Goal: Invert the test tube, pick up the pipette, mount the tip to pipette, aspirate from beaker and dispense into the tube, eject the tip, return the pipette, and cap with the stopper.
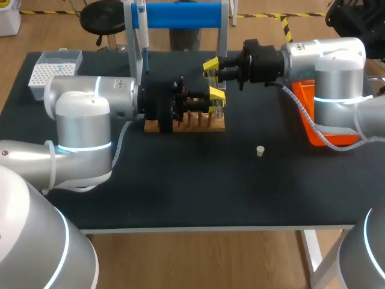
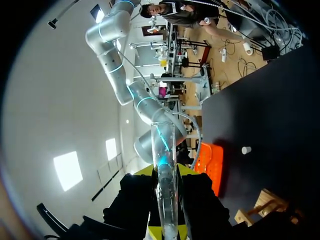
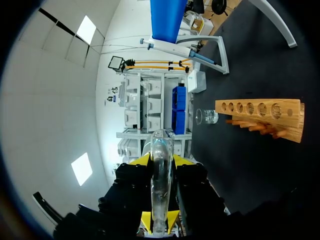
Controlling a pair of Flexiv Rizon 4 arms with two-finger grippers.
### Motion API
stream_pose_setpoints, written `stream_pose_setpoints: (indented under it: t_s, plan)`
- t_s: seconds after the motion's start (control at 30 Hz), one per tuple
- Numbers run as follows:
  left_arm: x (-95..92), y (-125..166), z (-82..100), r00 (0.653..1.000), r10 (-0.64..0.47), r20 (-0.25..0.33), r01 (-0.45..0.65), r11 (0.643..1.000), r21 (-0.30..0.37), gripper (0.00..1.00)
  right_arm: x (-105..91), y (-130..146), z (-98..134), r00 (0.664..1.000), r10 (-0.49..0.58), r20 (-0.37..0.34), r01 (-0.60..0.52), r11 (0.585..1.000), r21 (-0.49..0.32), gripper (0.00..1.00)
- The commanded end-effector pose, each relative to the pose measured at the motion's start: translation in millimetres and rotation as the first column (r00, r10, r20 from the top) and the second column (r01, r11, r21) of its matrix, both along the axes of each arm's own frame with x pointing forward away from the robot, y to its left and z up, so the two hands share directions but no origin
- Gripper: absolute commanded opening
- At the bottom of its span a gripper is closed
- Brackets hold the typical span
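Lab bench, wet-lab kit laid out.
My black table [image 1: 180, 192] carries a wooden test-tube rack [image 1: 186, 124], a pipette [image 1: 143, 36] hanging on a blue stand [image 1: 180, 15], a white tip box [image 1: 54, 72], and a glass beaker [image 3: 206, 116] near the rack.

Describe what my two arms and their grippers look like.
Both the left arm and right arm are silver-grey rounded cylinders with glowing cyan joint rings and grey coiled cables. The left gripper and right gripper are black with yellow tips.
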State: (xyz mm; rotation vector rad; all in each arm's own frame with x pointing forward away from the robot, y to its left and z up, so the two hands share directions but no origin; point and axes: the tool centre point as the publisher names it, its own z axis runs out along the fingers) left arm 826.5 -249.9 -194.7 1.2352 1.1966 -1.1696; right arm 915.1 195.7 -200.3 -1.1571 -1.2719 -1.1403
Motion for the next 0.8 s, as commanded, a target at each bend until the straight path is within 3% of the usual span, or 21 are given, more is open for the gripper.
stream_pose_setpoints:
  t_s: [0.03, 0.07, 0.8]
  plan:
    - [-0.2, 0.4, 2.0, 1.000, 0.006, -0.002, -0.006, 1.000, 0.000, 0.00, -1.0, -0.5, -1.6, 1.000, 0.001, 0.001, -0.001, 1.000, -0.002, 0.72]
    - [-0.1, 0.5, 1.9, 1.000, 0.007, -0.004, -0.007, 1.000, 0.001, 0.00, -1.0, -0.5, -1.6, 1.000, 0.001, 0.001, -0.001, 1.000, -0.002, 1.00]
    - [0.3, 0.7, 1.5, 1.000, 0.008, -0.010, -0.007, 1.000, 0.007, 0.00, -1.0, -0.5, -1.6, 1.000, 0.001, 0.001, -0.001, 1.000, -0.002, 1.00]
